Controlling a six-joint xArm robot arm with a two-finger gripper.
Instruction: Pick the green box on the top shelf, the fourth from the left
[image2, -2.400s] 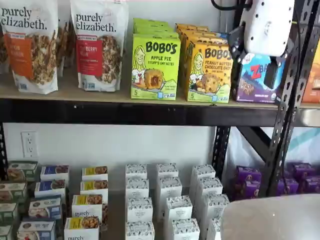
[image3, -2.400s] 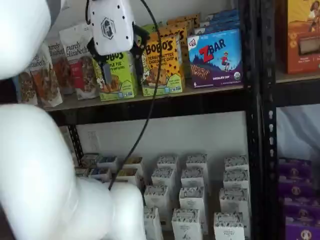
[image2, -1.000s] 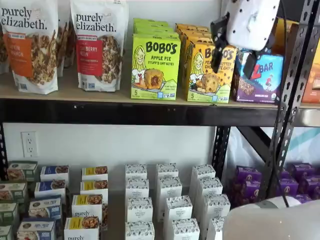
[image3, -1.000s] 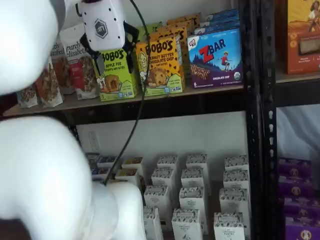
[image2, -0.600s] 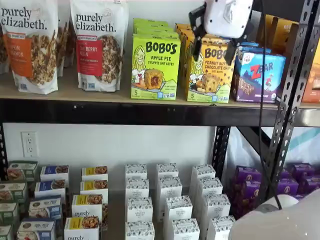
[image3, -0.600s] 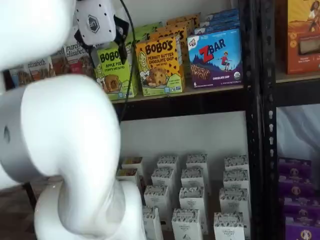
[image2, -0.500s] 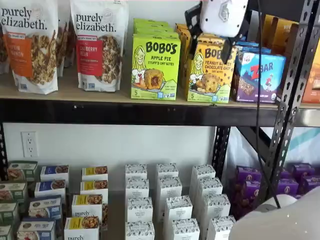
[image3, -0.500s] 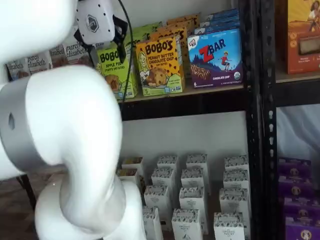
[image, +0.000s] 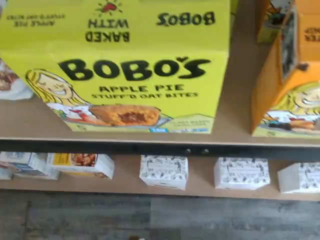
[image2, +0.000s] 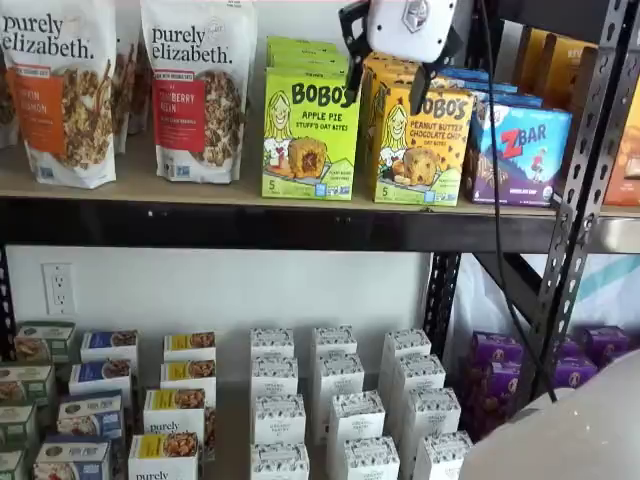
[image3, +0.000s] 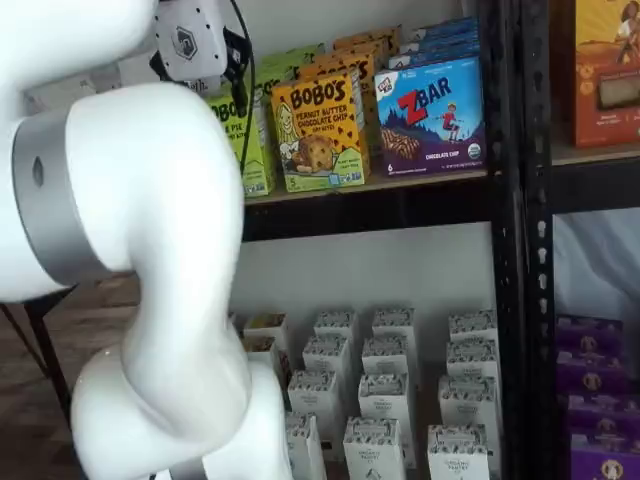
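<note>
Your lime-green upright carton (image2: 310, 133), lettered "BOBO'S Apple Pie Stuff'd Oat Bites", stands at the front edge of the long tan wooden top shelf (image2: 150, 185) with its thick black front beam. Its long axis runs vertically and its printed face looks straight out toward you. More green cartons are lined up behind it. Just beside the green carton stands a yellow-orange peanut butter carton (image2: 418, 145), and beyond that a blue ZBar box (image2: 520, 150).

Your white-bodied gripper (image2: 385, 72) hangs above and in front of the yellow-orange carton, close to the green carton's upper corner. Its two black fingers (image2: 352, 45) are spread wide apart, gripping nothing. In the wrist view the green carton (image: 117, 65) fills the upper left of the frame, the shelf's tan board (image: 235, 100) showing beside it.
</note>
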